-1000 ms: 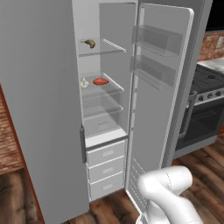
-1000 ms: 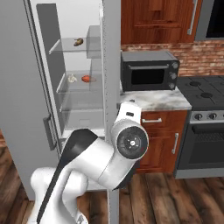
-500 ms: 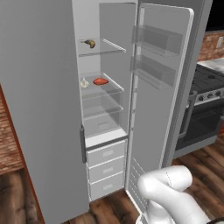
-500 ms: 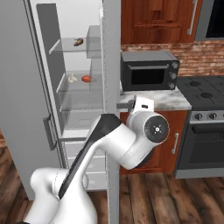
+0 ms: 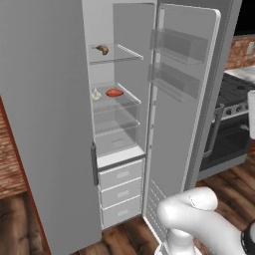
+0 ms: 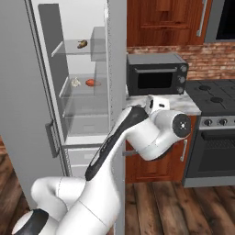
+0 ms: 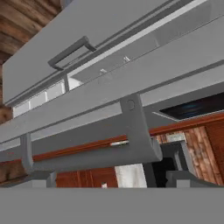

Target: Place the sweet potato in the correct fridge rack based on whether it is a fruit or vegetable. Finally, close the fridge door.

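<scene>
The small orange-red sweet potato already lies on the second clear glass fridge rack, and the pincer, probably released, faces the tall grey fridge door's handle, where a skewed push might slip off.

— Where did the sweet potato lie?
— On the fridge rack, the second glass shelf from the top; a small orange-red tuber lying flat, toward the shelf's back.
— And the fridge door?
— It stood wide open at about three o'clock of the shelves, its clear inner bins showing.
</scene>
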You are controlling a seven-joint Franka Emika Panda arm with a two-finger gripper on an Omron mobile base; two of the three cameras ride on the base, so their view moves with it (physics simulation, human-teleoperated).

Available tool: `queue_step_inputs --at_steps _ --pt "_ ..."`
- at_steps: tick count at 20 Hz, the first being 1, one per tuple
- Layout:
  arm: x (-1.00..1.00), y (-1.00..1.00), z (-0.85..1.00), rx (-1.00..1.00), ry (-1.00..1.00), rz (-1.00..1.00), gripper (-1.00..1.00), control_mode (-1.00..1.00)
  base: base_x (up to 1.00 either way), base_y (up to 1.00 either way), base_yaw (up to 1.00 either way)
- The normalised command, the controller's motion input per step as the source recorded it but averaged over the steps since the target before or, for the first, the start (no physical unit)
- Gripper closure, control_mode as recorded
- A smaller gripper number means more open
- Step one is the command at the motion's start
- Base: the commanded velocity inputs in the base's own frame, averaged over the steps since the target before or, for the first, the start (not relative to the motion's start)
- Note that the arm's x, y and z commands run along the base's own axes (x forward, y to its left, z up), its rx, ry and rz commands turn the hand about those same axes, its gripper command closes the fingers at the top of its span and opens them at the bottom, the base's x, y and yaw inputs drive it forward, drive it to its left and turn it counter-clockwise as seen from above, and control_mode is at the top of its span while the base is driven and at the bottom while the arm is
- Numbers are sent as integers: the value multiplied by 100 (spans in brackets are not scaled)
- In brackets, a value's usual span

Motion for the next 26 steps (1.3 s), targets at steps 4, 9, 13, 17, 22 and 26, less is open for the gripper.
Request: queue_step_inputs --at_steps 4,9,13,17,22,26 --pt "46 -13 -3 1 0 12 -100 -100 0 0 0" --pt "50 -8 -5 0 0 12 -100 -100 0 0 0" --pt "48 -6 -13 0 0 12 -100 -100 0 0 0" --pt "37 -1 -28 0 0 13 -100 -100 0 0 0" --pt "23 11 -42 0 0 17 -100 -100 0 0 0" --pt "2 48 -37 -1 -6 22 -100 -100 0 0 0"
